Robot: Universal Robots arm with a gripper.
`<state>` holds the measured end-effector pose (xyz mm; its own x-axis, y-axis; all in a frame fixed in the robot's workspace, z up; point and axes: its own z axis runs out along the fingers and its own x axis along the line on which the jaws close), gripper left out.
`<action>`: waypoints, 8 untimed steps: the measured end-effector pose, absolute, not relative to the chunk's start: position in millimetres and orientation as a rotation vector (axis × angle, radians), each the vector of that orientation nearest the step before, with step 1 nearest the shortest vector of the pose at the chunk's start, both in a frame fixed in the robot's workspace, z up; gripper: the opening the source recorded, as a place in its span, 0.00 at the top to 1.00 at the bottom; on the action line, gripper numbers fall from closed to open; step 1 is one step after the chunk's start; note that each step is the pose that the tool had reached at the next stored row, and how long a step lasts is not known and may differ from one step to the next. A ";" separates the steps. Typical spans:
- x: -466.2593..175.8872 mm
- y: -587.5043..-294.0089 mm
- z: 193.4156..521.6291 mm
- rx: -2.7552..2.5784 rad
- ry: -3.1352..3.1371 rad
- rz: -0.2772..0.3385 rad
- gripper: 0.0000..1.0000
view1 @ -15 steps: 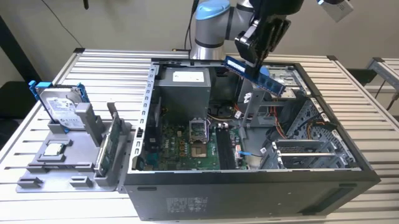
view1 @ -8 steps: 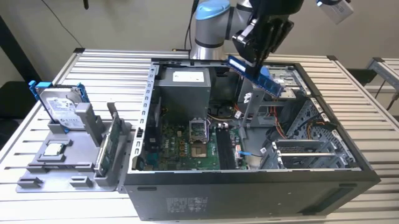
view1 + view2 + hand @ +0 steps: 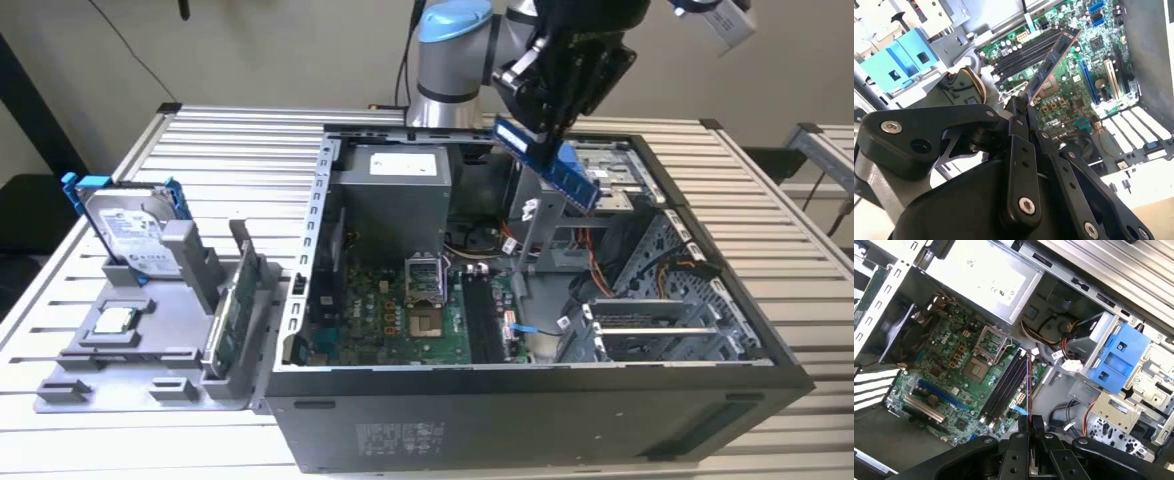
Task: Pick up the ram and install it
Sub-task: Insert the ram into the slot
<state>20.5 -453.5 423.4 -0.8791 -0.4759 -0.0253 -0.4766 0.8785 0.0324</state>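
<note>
My gripper (image 3: 537, 128) hangs above the open computer case (image 3: 534, 400), shut on the ram (image 3: 547, 165). In the exterior view the ram is a long thin stick slanting down below the fingers, over the back part of the case. In the second wrist view the ram (image 3: 1051, 62) is a dark strip reaching out from the gripper (image 3: 1021, 104) over the green motherboard (image 3: 1074, 90). The first wrist view has the ram (image 3: 1027, 387) edge-on, just beyond the gripper (image 3: 1030, 421), lined up alongside the black memory slots (image 3: 1004, 385). The memory slots (image 3: 481, 318) lie well below the ram.
A grey holder (image 3: 147, 355) at the exterior view's left carries a silver hard drive in a blue frame (image 3: 134, 230), a small square CPU chip (image 3: 116, 320) and an upright board (image 3: 234, 315). Inside the case stand a power supply (image 3: 400, 190), a blue drive bracket (image 3: 1119, 355) and cables (image 3: 1064, 415).
</note>
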 end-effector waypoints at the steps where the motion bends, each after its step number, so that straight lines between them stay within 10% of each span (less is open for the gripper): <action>1: 20.5 -453.5 423.5 -0.745 3.034 0.059 0.86; 8: 20.5 -453.5 423.3 -0.586 3.067 0.057 0.86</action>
